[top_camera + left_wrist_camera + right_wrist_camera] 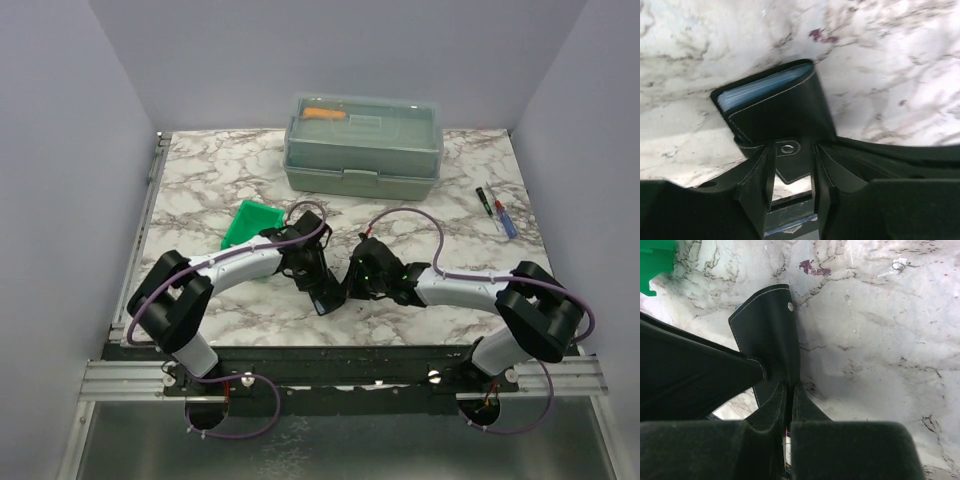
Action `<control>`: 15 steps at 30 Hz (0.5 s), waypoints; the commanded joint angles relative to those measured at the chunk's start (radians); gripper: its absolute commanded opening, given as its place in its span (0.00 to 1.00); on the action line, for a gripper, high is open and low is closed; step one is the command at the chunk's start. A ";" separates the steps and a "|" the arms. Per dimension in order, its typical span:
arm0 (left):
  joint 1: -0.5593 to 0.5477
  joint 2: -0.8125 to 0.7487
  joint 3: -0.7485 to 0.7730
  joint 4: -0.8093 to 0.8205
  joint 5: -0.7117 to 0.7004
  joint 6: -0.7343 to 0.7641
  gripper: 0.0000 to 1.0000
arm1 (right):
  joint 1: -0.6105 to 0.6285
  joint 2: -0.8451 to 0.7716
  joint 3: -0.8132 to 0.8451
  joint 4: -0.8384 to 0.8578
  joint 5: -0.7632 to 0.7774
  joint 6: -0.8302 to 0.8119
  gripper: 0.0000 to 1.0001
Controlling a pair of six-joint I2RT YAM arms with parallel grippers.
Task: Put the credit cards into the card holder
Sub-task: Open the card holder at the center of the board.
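**Right gripper**: fingers pressed together with no gap to see. The near edge of the wallet runs in between the tips, so it is pinching a thin edge of the wallet. From this wrist the wallet face is black with white stitching round the border and a pale stud near its far corner. I cannot tell whether the wallet's far end rests on the table.

**Left gripper**: fingers part-way apart, one on each side of the wallet's small strap tab, which carries a stud. The tab fills the gap from finger to finger. I cannot tell whether it is clamped or only bracketed.

**Wallet:** folded shut. In the left wrist view, blue-grey pocket edges show along its open side. In the top view it sits between the two grippers, which meet nose to nose near the front middle of the table and mostly cover it.

**Cards:** none I can pick out for certain. A pale shiny strip shows low between the left fingers, under the tab, and I cannot tell what it is.

**Further out:**
- The green bin is behind the left forearm, left of the grippers, and the arm overlaps its right edge.
- The grey-green toolbox is at the far middle of the table with its lid down. Something orange shows through the lid.
- Two pens lie at the far right, well apart from the grippers.
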 commanded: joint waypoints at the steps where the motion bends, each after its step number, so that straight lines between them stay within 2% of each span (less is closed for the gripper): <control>1: -0.072 0.072 0.085 -0.161 -0.151 -0.054 0.38 | 0.003 -0.029 0.003 -0.053 0.061 -0.025 0.00; 8: -0.114 0.182 0.138 -0.183 -0.154 -0.079 0.40 | 0.003 -0.042 -0.013 -0.038 0.061 -0.035 0.00; 11: -0.115 0.223 0.148 -0.215 -0.209 -0.073 0.39 | 0.003 -0.060 -0.025 -0.032 0.065 -0.027 0.00; 13: -0.116 0.237 0.146 -0.222 -0.214 -0.059 0.31 | 0.003 -0.079 -0.033 -0.035 0.074 -0.022 0.00; 15: -0.113 0.238 0.144 -0.225 -0.221 -0.029 0.13 | 0.003 -0.100 -0.039 -0.046 0.086 -0.017 0.00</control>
